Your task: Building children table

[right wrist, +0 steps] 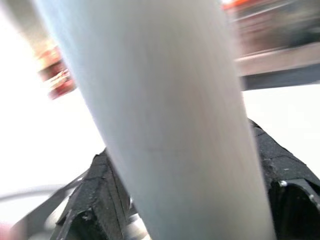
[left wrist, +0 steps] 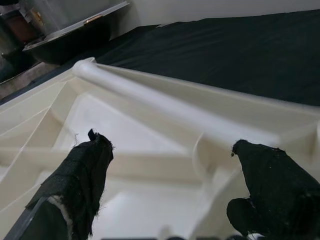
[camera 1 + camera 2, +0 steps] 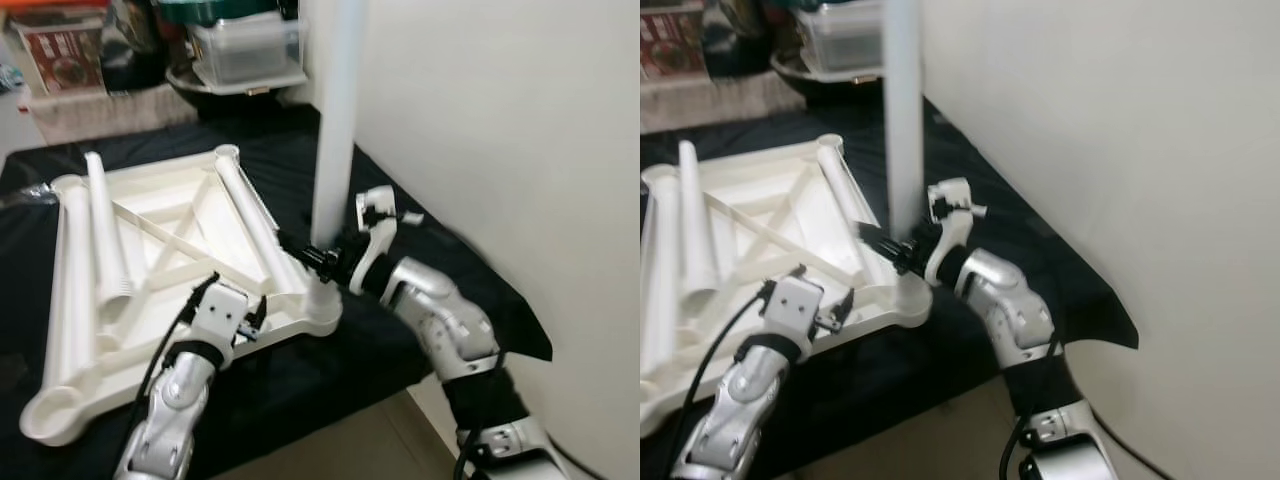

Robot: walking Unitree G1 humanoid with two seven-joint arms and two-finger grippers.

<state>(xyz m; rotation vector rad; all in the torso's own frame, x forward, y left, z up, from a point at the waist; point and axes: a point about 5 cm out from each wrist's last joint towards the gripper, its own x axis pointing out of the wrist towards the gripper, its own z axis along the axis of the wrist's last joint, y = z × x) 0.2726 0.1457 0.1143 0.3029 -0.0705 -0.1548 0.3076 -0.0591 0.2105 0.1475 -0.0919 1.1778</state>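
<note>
As the head views show, our right gripper (image 3: 318, 255) clamps 1 upright leg (image 3: 335, 110) low, at the tabletop (image 3: 170, 230) corner socket. In wrist views, our left gripper (image 2: 170, 185) gapes wide over the tabletop; the plastic looks light, stiff, slick.

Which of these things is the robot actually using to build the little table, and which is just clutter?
In use:
- white plastic tabletop lying upside down
- upright white plastic leg, gripped by the right tool
- loose white legs lying on the tabletop
- left tool, open over the tabletop's edge

Lying about:
- clear plastic lidded box
- red printed carton
</note>
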